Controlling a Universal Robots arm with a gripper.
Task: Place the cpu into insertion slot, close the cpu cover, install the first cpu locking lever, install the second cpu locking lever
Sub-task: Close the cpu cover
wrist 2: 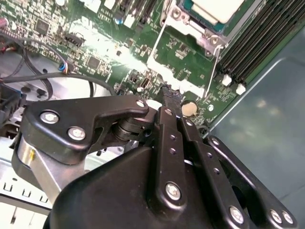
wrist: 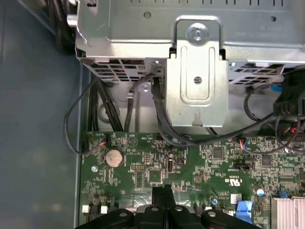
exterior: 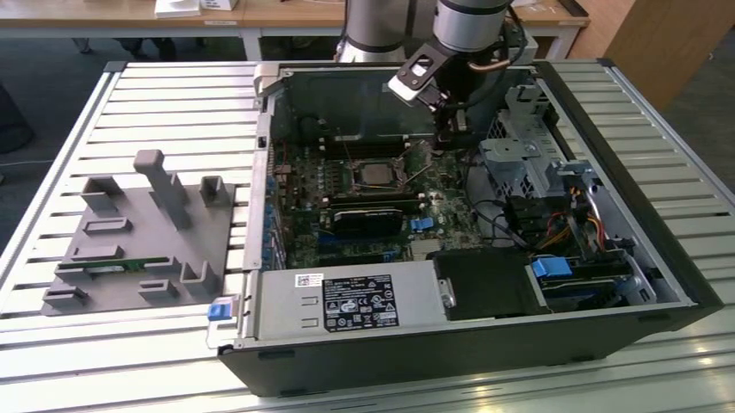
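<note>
Working the lever (wrist 2: 213, 71), which we judge to be the step in hand, calls for a slow, steady push with the tip laid square on the wire, so that it slides under its catch without springing off or scraping the board (wrist: 214, 162). We keep the push along the side of the socket (wrist 2: 217, 42) and clear of the cpu (wrist 2: 214, 8). The gripper (wrist 2: 170, 93) has its fingers (wrist 2: 167, 129) pressed together into one narrow tip with nothing between them; both wrist views show the same closed seam. Such a tip suits pressing, not gripping.

The cpu sits in the socket, pale top up, and the cover (wrist 2: 193, 29) appears to lie down around it as a silvery frame, though we cannot be sure it is fully flat. The lever, a thin wire, runs out from the socket's corner toward the gripper; whether it is latched we cannot tell. The tip hangs low over the board, near that wire's end and just beside a coin cell (wrist 2: 189, 109), apart from the cpu with a strip of board between. In the exterior view the gripper (exterior: 450, 129) stands toward the exterior view's right of the cpu (exterior: 373, 175), inside the case (exterior: 333, 99).
</note>
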